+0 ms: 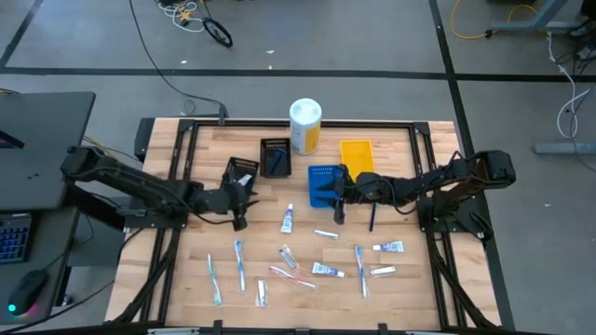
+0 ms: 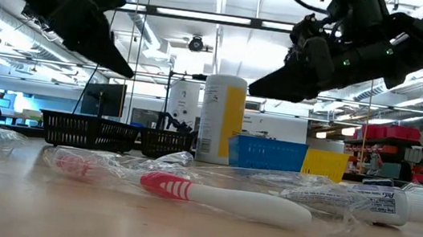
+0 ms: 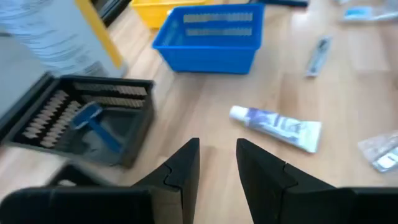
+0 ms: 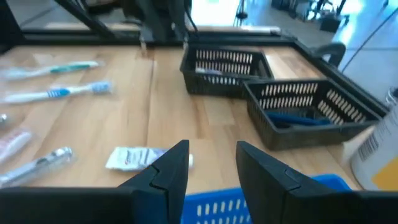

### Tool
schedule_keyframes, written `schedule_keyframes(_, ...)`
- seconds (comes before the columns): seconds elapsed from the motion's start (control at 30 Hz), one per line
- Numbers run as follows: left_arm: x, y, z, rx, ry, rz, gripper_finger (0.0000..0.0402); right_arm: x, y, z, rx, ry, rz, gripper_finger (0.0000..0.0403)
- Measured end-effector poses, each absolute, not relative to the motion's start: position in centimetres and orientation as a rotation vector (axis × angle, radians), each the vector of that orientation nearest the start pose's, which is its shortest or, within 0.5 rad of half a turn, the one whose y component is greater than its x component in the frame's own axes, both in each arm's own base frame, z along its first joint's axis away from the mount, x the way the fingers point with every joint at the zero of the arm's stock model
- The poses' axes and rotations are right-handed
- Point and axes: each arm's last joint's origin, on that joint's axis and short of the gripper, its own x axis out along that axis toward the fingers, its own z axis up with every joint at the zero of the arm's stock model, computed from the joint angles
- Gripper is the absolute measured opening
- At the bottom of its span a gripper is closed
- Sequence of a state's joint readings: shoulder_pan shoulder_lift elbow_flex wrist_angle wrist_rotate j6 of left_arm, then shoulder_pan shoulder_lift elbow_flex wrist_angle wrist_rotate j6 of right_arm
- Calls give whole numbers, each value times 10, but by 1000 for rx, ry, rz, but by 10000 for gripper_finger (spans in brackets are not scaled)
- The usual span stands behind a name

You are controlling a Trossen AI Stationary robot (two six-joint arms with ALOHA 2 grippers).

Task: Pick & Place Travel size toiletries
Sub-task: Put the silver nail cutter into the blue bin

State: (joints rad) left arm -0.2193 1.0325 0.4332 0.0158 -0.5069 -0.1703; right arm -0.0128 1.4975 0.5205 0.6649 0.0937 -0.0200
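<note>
Tube [image 3: 277, 127] lies just ahead of the open, empty left tool [image 3: 217, 163].

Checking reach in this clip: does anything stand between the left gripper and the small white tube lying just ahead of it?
Nothing visible does. The left gripper is open and empty, and only bare wood separates it from the white tube. The black tray with a blue razor sits off to one side, clear of that path.
</note>
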Motion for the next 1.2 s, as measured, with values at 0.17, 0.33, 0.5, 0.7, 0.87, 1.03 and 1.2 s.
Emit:
schedule_keyframes(0.17,193,-29,181,33,505,309,114,293,12,187,-59,281,-35,142)
schedule_keyframes(0.33,194,-30,182,35,506,286,114,318,33,227,-137,404,1,142)
schedule_keyframes(0.5,195,-30,185,82,503,274,114,321,43,263,-104,671,-14,142)
schedule_keyframes(0.7,196,-30,185,102,505,269,114,307,53,256,108,894,19,142)
schedule_keyframes(0.87,196,-30,186,112,504,266,114,303,70,211,61,1040,-17,142)
schedule_keyframes(1.03,197,-30,187,144,492,261,114,305,81,167,5,1174,-20,142)
schedule_keyframes(1.2,197,-30,189,144,477,263,114,309,86,144,4,1247,-13,142)
